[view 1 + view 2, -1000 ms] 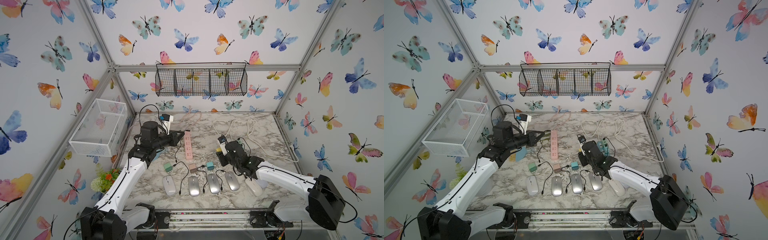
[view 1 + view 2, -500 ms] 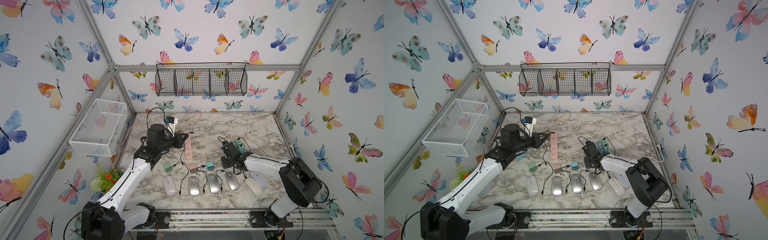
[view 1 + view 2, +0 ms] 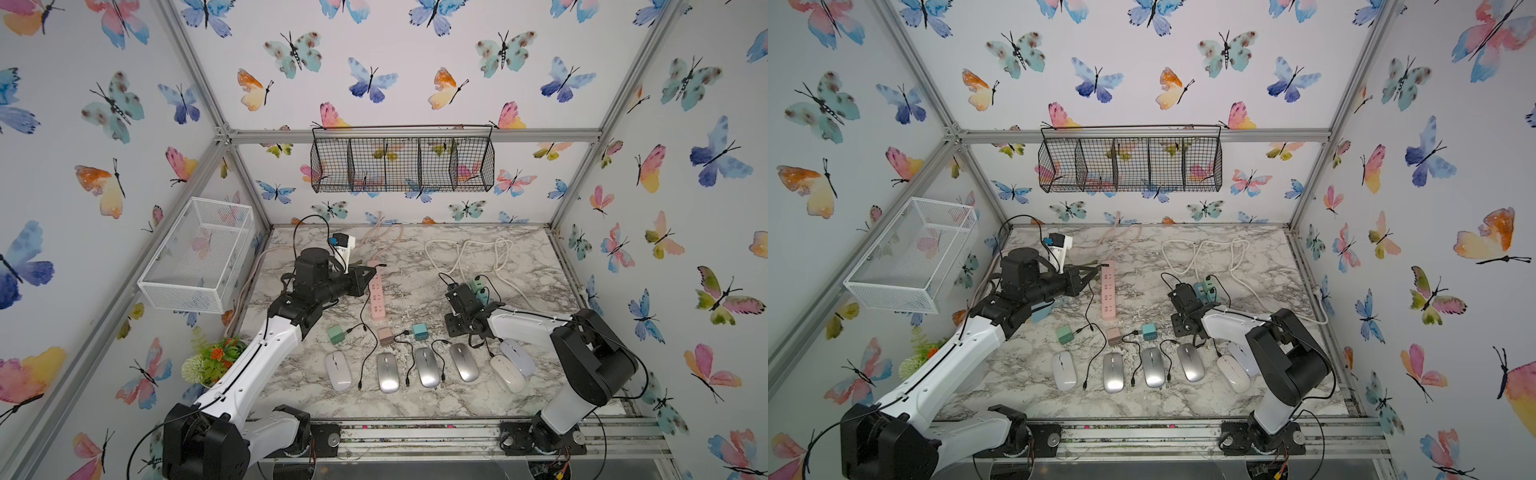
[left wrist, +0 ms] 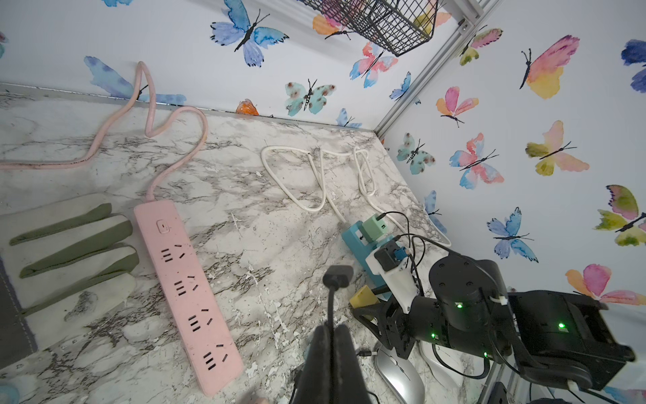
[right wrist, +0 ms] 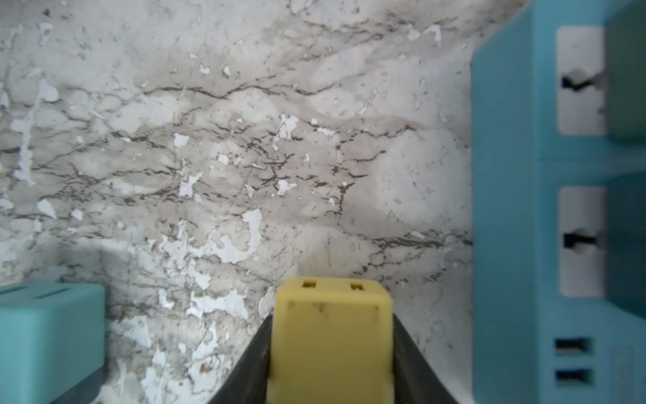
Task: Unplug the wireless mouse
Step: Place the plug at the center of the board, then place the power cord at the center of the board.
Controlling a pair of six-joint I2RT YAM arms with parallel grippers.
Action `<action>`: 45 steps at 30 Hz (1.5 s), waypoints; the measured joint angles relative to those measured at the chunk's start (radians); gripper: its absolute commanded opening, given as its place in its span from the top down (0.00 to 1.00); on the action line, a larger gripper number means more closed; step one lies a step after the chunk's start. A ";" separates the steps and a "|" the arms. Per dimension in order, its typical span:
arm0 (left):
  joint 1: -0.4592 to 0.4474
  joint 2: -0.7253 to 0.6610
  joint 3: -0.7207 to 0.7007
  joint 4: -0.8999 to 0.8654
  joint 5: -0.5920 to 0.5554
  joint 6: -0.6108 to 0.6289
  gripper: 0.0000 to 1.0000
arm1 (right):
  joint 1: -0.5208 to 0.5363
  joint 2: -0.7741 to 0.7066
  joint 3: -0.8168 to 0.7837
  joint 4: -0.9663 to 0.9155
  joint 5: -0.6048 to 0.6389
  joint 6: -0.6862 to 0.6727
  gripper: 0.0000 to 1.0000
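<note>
Right wrist view: right gripper [image 5: 332, 320] clamped on yellow charger cube [image 5: 330, 349], bottom centre of frame; blue power strip [image 5: 517, 210] along right edge. Left wrist view: left gripper [image 4: 332, 335] pinched together on black cable [image 4: 330, 304], plug end pointing up, lower centre; pink power strip [image 4: 185, 290] left of it. Both top views: wireless mice [image 3: 427, 367] [image 3: 1152, 368] in row, lower centre of marble table [image 3: 415, 266].

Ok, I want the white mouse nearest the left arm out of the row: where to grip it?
Likely best: pinch the white mouse across its narrow middle, gripping both long sides, coming straight down; it lies flat, long and low.
</note>
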 measured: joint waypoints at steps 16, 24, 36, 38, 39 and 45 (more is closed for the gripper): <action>0.000 0.000 -0.003 0.052 0.030 -0.074 1.00 | -0.003 -0.320 -0.054 0.137 -0.170 -0.124 0.35; -0.033 0.000 -0.078 0.199 0.059 -0.249 1.00 | -0.004 -0.436 -0.147 0.528 -0.520 -0.150 0.35; -0.151 0.000 -0.081 0.294 0.017 -0.353 1.00 | 0.024 -0.245 -0.171 0.988 -0.802 -0.046 0.36; -0.158 0.000 -0.081 0.298 0.011 -0.358 1.00 | 0.036 -0.219 -0.161 1.018 -0.820 -0.045 0.36; -0.161 0.000 -0.081 0.300 0.008 -0.360 1.00 | 0.042 -0.204 -0.150 1.029 -0.827 -0.045 0.37; -0.175 0.004 -0.081 0.310 0.000 -0.364 1.00 | 0.069 -0.110 -0.079 1.095 -0.850 -0.042 0.47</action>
